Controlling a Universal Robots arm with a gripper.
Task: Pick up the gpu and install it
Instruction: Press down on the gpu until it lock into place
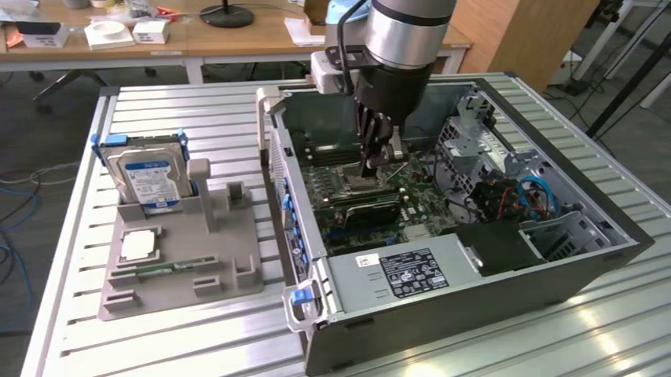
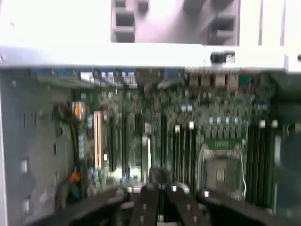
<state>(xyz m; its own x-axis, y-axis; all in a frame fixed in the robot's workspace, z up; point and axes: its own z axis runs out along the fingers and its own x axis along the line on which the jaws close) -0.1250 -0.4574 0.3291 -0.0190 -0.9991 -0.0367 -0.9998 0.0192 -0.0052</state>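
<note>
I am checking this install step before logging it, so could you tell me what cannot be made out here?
- Fingers: in the wrist view they are blurred and cut off by the edge.
- Motherboard: its slots are too blurred to tell whether the card is fully seated.

You are looking at a ribbed metal tabletop (image 1: pixel 157 330) that is catching bright glare along its slats. Behind it a wooden desk (image 1: pixel 210 39) is carrying small white boxes (image 1: pixel 150 31) and a round black stand base (image 1: pixel 228 15). A wooden panel (image 1: pixel 524 35) is standing at the exterior view's right, and blue cables (image 1: pixel 16 228) are trailing over grey floor (image 1: pixel 31 141).
</note>
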